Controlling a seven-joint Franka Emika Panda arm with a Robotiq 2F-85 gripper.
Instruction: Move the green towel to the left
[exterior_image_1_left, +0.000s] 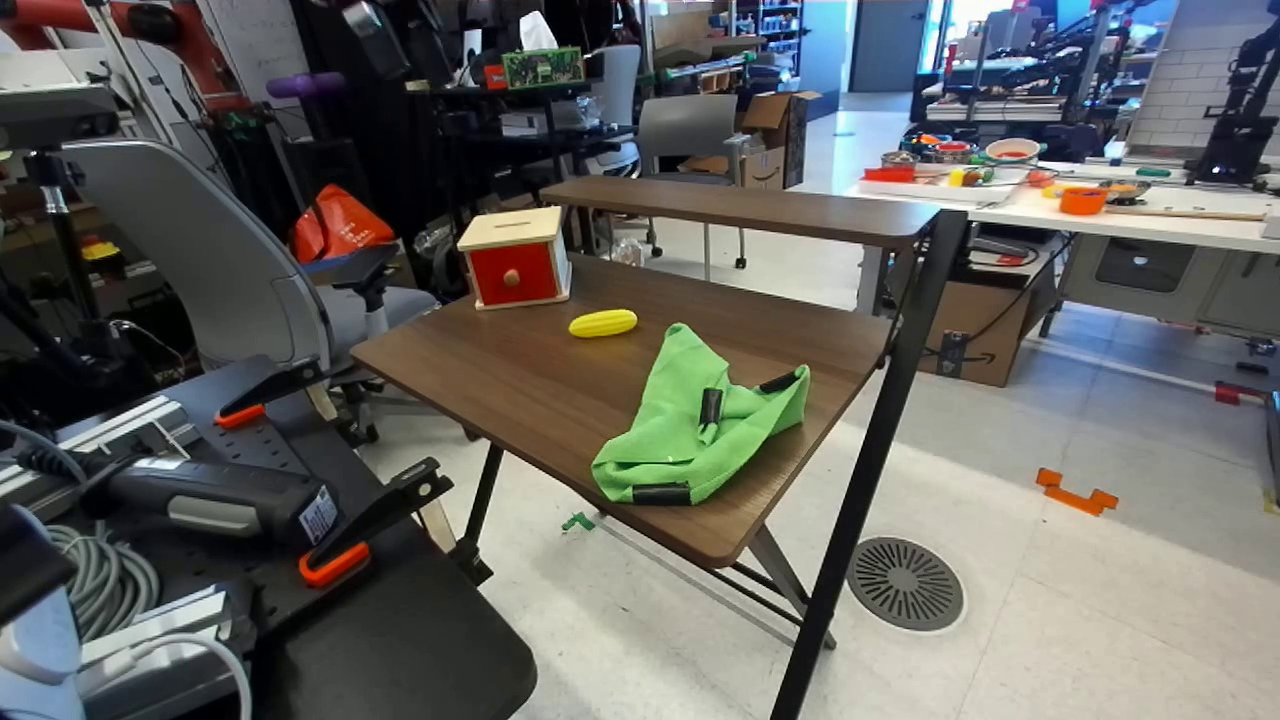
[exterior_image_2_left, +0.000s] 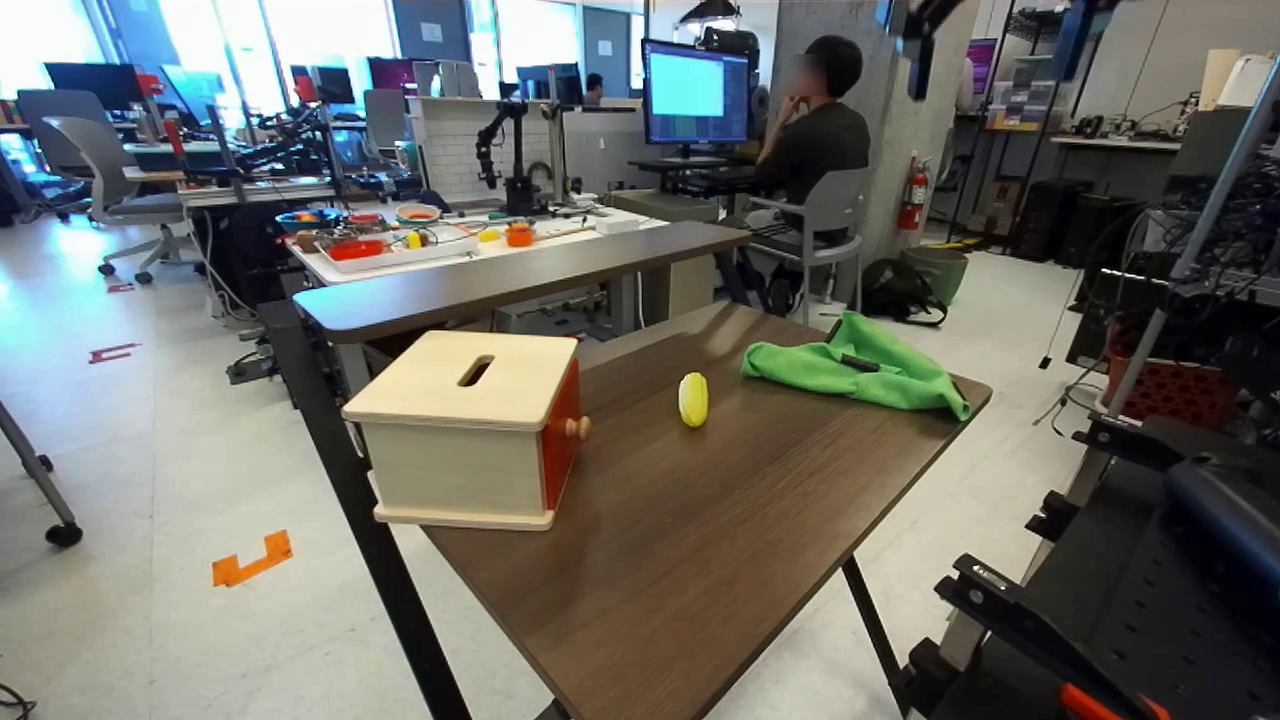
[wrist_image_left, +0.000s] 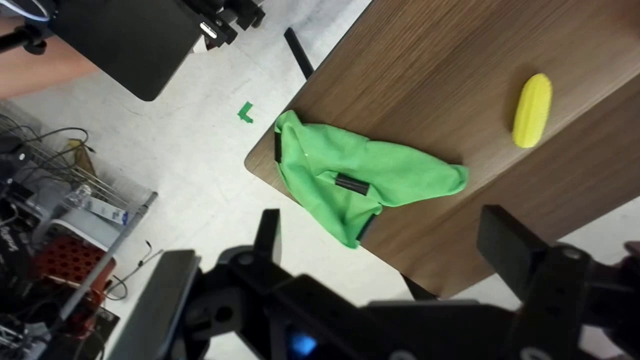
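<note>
Towel (wrist_image_left: 370, 162) lies bunched on the table (wrist_image_left: 430, 95), at eight o'clock from the yellow toy (wrist_image_left: 532, 110) in the wrist view; your end effector (wrist_image_left: 381, 227) is spread wide, probably to leave room for a pinch.

Brown desk (exterior_image_2_left: 680, 540) stood on pale floor (exterior_image_2_left: 140, 430). White table (exterior_image_1_left: 1150, 224) stood beyond desk; concrete column (exterior_image_2_left: 810, 18), bright windows (exterior_image_2_left: 325, 40) stood farther beyond.

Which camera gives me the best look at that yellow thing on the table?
The wrist view: the yellow thing appears largest there, seen from above along its full length. Both exterior views also show it unobstructed, but smaller.
</note>
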